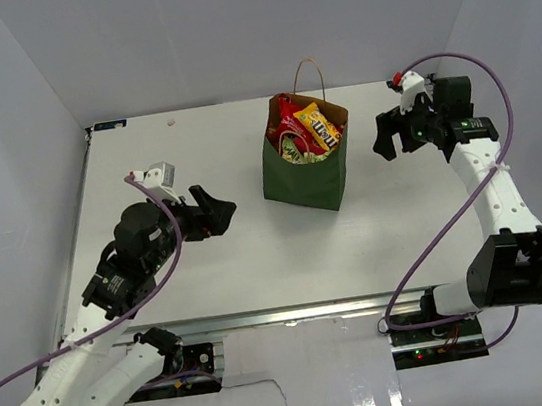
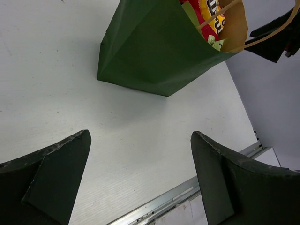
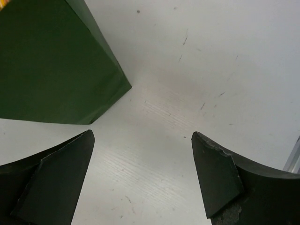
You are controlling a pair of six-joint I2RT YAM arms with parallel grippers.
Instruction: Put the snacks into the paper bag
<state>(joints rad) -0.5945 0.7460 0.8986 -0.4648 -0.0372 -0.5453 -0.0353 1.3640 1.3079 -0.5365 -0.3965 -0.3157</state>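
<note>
The dark green paper bag point(image 1: 305, 173) stands upright at the table's middle back, brown inside, with thin loop handles. Snacks fill its mouth: a red chip bag point(image 1: 287, 120), a yellow candy pack point(image 1: 320, 126) and light-green wrappers point(image 1: 307, 154). The bag also shows in the left wrist view point(image 2: 154, 51) and in the right wrist view point(image 3: 47, 65). My left gripper point(image 1: 214, 211) is open and empty, left of the bag and apart from it. My right gripper point(image 1: 386, 136) is open and empty, right of the bag and apart from it.
The white table point(image 1: 209, 262) has a metal rail point(image 1: 267, 317) along its near edge. White walls close in the left, back and right. A small speck point(image 1: 172, 122) lies near the back edge.
</note>
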